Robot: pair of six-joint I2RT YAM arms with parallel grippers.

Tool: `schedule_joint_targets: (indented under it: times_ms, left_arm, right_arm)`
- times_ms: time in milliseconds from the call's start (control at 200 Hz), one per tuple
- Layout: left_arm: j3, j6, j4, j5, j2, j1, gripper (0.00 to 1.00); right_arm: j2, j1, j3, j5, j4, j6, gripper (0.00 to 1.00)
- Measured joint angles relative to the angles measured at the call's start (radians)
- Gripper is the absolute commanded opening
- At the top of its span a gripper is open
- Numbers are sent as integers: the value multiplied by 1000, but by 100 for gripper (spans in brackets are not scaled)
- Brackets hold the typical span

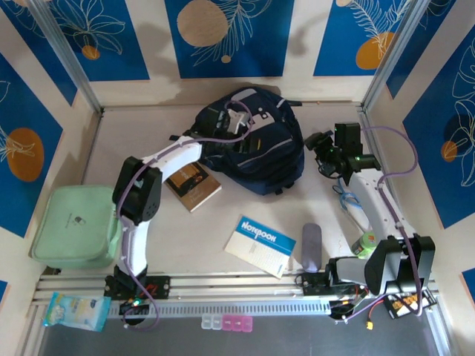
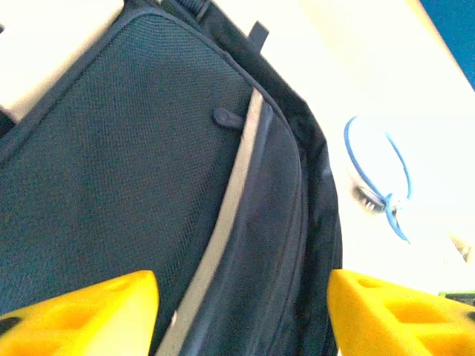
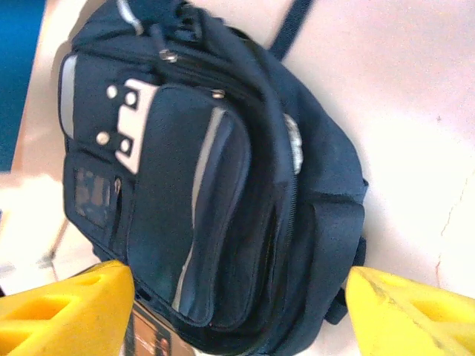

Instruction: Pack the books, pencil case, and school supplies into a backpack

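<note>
Your left gripper (image 2: 241, 322) sat right over the backpack (image 1: 256, 148), yellow fingers (image 2: 82, 311) spread wide. Nothing was btwn them, just navy mesh and the grey stripe below, so it was released, no grip. Your right gripper (image 3: 237, 315) was let go too, jaws wide, aimed at the pack from the right and close to it.

The pack lay flat at the far-middle of the table (image 1: 223, 215), front pocket up. The brown book (image 1: 194, 185) lay just beside its near-left edge, partly under your left forearm. The notebook (image 1: 260, 246) was at front centre, tilted, cover up. The pencil case (image 1: 311, 248) lay just right of it, by your right arm's base; couldn't tell if they touched. The pale-green box (image 1: 78, 226) was at the far left edge.
</note>
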Motion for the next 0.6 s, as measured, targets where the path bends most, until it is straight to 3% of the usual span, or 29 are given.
schedule_joint_targets:
  times_ms: [85,325,395,600]
  left_arm:
    - [-106,-18,2,-44,-92,0,83]
    - [-425,-98,-30,-262,-425,32,94]
    - [-499,-131,-62,-319,-494,67,100]
    - [-591,-191,-176,-402,-613,222,100]
  right_arm:
    - [8,40,58,0,-11,-95,79]
    - [166,243,204,-57,47,-285,78]
    - [247,314,230,-76,63,-317,77]
    - [511,507,361,-117,107,-359,70]
